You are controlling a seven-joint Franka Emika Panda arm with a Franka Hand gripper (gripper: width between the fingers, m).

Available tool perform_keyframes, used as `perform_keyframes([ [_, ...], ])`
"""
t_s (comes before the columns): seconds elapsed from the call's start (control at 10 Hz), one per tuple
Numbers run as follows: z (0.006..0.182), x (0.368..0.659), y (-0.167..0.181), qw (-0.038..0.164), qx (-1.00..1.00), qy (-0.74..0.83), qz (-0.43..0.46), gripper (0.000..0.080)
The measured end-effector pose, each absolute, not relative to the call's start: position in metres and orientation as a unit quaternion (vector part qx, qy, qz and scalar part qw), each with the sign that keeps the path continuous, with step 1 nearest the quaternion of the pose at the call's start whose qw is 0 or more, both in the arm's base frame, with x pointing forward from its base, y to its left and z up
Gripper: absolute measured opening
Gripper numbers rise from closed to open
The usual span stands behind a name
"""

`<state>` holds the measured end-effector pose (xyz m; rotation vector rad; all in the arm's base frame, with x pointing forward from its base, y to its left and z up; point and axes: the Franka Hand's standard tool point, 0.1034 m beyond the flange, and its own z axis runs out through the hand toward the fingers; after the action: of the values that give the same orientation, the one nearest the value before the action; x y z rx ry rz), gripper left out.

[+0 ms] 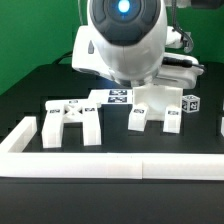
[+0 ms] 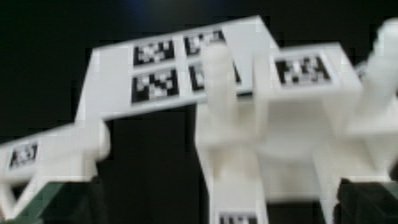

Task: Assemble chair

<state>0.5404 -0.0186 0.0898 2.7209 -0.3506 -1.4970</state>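
The jaws are released, though the arm (image 1: pixel 122 40) hides them in the exterior view and the wrist view is blurred. Chair parts sit on the black tabletop (image 1: pixel 30 100) – cross-braced frame (image 1: pixel 70 120) at the exterior view's left, legged piece (image 1: pixel 155 105) mid, tagged block (image 1: pixel 190 103) right, marker board (image 1: pixel 118 97) between the first 2.

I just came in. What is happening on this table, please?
A robot arm is assembling white furniture parts and hangs low over one legged part. A cross-braced frame and a small tagged block lie loose nearby. These pieces lie apart; the gripper is hidden behind the arm in the exterior view.
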Motion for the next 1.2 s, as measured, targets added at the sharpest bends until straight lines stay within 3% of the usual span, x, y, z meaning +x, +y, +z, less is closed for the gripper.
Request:
perform_keyframes([
  [0.3,0.098,0.551,-0.015,0.008,0.915,-0.119,-0.385,0.0649],
  [0.8,0.098,0.574,-0.005,0.002,0.971,-0.120,-0.207,0.0649],
  [1.2,0.099,0.575,-0.024,-0.011,0.989,-0.011,-0.149,0.0649],
])
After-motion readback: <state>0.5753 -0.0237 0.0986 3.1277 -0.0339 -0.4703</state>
